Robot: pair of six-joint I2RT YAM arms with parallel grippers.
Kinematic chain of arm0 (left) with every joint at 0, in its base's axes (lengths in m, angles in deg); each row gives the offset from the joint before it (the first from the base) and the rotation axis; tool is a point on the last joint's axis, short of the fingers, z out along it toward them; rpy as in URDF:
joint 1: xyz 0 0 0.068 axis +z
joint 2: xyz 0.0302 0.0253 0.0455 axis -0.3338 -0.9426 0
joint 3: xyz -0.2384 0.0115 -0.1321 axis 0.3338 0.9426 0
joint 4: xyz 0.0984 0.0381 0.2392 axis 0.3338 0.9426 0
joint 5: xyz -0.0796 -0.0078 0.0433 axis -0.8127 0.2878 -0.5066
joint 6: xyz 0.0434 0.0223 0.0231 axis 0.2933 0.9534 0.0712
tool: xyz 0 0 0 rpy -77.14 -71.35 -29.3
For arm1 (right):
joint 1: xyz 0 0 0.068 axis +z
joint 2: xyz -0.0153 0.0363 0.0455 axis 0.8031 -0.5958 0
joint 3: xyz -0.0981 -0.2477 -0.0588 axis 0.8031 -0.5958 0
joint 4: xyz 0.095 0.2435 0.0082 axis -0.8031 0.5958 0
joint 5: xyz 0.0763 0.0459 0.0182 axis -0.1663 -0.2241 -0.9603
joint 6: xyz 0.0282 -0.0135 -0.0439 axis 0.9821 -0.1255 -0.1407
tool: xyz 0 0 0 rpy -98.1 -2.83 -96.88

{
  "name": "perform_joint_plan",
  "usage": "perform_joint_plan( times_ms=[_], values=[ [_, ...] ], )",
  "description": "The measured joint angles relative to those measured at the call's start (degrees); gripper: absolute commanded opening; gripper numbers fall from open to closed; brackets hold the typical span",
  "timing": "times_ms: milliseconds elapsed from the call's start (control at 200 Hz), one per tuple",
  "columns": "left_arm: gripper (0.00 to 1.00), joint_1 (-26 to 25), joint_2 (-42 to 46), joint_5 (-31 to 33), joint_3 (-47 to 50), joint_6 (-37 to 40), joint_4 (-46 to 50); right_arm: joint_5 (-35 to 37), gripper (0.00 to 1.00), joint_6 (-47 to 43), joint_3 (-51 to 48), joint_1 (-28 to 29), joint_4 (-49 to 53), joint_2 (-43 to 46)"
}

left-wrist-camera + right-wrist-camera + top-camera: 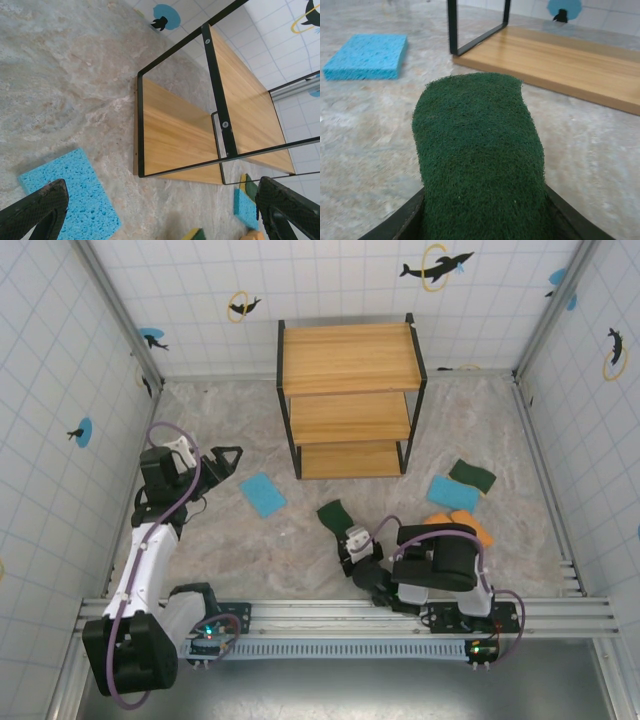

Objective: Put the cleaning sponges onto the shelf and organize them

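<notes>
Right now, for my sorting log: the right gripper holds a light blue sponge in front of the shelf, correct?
No: the right gripper holds a dark green sponge, not light blue, in front of the shelf; the right wrist view shows it.

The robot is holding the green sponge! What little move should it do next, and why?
Probably carry the green sponge forward and a bit up, over the shelf, to its bottom board. The right pincer is shut on it, and that bare board lies right ahead, slightly raised above the table.
</notes>
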Motion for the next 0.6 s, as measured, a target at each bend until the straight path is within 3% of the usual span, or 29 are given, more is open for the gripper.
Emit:
perform_joint_plan(
  times_ms=[325, 601],
  values=[
    [0.98, 0.0, -0.4, 0.0, 0.0, 0.0, -0.3, 2.3, 0.51, 1.7, -1.7, -6.3, -0.3, 5.4],
    [0.98, 0.0, -2.8, -0.2, 0.4, 0.0, -2.3, 0.2, 0.51, 1.2, -2.0, -13.2, -0.3, 6.7]
  ],
)
